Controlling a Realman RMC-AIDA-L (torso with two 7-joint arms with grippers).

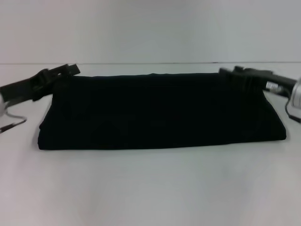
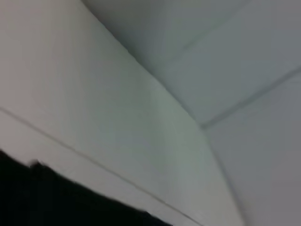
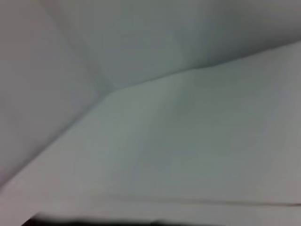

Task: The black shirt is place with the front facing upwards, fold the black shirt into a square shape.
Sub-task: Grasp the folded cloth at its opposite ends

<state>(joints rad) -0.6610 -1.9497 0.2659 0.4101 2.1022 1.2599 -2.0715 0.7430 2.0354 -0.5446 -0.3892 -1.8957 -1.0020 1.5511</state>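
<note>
The black shirt (image 1: 160, 113) lies as a long, wide band across the white table (image 1: 150, 188) in the head view, with no print showing. Its far edge runs taut and straight between my two grippers. My left gripper (image 1: 65, 74) is at the band's far left corner, opening. At the far right corner my right gripper (image 1: 236, 75) is opening too. The left wrist view shows a dark patch of the black shirt (image 2: 47, 197) in one corner. A thin strip of the black shirt (image 3: 94, 222) edges the right wrist view.
A pale wall (image 1: 150, 28) rises behind the table's far edge, close behind the grippers. A thin cable (image 1: 14, 123) loops off the left arm beside the shirt. Bare table surface stretches between the shirt's near edge and me.
</note>
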